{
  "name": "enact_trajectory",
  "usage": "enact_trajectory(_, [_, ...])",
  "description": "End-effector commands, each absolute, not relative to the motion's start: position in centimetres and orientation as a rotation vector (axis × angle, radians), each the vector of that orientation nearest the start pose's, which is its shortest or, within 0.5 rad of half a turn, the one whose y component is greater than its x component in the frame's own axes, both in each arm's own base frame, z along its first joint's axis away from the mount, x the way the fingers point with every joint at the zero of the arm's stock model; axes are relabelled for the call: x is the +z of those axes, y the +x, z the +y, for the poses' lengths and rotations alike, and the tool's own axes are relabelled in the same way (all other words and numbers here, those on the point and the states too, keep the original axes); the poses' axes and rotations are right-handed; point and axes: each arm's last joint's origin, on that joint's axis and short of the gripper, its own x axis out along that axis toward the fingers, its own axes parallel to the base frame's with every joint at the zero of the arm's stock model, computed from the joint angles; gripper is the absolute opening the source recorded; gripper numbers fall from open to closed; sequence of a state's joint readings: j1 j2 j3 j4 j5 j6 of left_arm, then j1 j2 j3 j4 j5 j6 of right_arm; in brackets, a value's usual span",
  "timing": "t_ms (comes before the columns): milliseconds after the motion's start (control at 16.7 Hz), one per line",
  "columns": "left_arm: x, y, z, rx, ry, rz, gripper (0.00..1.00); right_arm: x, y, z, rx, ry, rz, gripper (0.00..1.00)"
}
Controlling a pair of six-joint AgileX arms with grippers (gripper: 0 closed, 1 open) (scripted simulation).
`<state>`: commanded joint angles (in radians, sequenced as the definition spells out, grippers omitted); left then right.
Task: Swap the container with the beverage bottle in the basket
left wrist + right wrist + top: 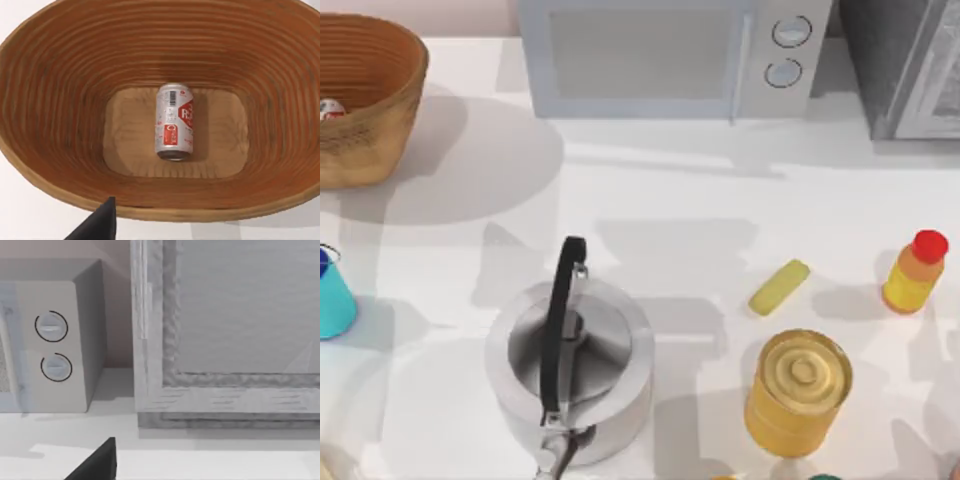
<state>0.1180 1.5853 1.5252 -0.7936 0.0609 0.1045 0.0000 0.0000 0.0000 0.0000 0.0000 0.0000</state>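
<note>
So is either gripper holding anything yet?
Nothing is held. The bottle lies on its side on the basket floor, and the container stands on the table, both untouched.

Top view: camera above the table (700, 210), looking down at a slant; far edge with the microwave (660, 55) along the frame top, basket (365, 95) cut off at the far left corner.

Left wrist view: close above the basket (60, 100), looking steeply down into it; ribbed walls and floor visible, beverage bottle (174, 122) lying on the floor. Shares the basket and beverage bottle (330, 108) with the top view.

Right wrist view: low, near table (200, 460) level, facing the far edge; microwave (55, 365) dial side and the grey appliance (230, 330) beside it at close range. Shares the microwave and grey appliance (905, 65) with the top view, far right corner.
</note>
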Motion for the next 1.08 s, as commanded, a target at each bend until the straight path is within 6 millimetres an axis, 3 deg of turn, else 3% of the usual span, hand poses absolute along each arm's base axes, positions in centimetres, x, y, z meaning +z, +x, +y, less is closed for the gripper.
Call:
enact_trajectory(240, [29.6, 42.0, 5.9, -0.004, -0.002, 1.065, 1.00, 16.0, 10.6, -0.1, 0.000, 0.000, 0.000, 1.00])
enact_trajectory(480, [24.3, 47.2, 7.1, -0.028, -0.018, 1.235, 1.00, 16.0, 10.6, -0.1, 0.000, 0.000, 0.000, 1.00])
enact_trajectory(780, [19.5, 49.9, 7.7, -0.050, -0.029, 1.358, 1.00, 16.0, 10.6, -0.1, 0.000, 0.000, 0.000, 1.00])
enact_trajectory(1080, [19.1, 50.0, 7.7, -0.052, -0.029, 1.367, 1.00, 16.0, 10.6, -0.1, 0.000, 0.000, 0.000, 1.00])
